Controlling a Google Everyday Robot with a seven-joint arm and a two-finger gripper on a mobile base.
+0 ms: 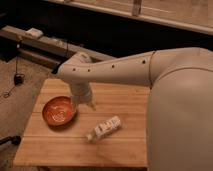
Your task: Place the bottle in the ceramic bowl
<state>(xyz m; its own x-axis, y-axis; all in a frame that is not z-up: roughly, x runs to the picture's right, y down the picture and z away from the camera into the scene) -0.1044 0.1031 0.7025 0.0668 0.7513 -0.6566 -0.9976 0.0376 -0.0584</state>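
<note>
1. On the wooden bench [125,100] the bottle [105,128] lay on its side, apart from the orange bowl [59,111] and to its right, with its cap end turned toward the near edge. Nothing held it, and it was not in the bowl.
2. The pincer [86,102] hung at the end of the arm [115,67], well above the level of the bowl's rim and short of the bottle. It was partly open.
3. A round bottle lying flat would probably roll if the pincer came down off-centre or nudged it first, and it lay fairly near the front edge of the bench.
4. If the pincer came down near the rim, a careless sweep could knock the bowl and push it toward the left edge.
5. The bowl looked shallow, so a release from too high could let the bottle bounce or roll out over the low rim.
6. The robot's pale body [180,120] filled the right side and hid that end of the bench. A dark cable [17,75] trailed on the carpet at the left, and a long ledge [45,45] behind carried a small whitish thing [34,33]. Nothing stood between the bottle and the bowl.
</note>
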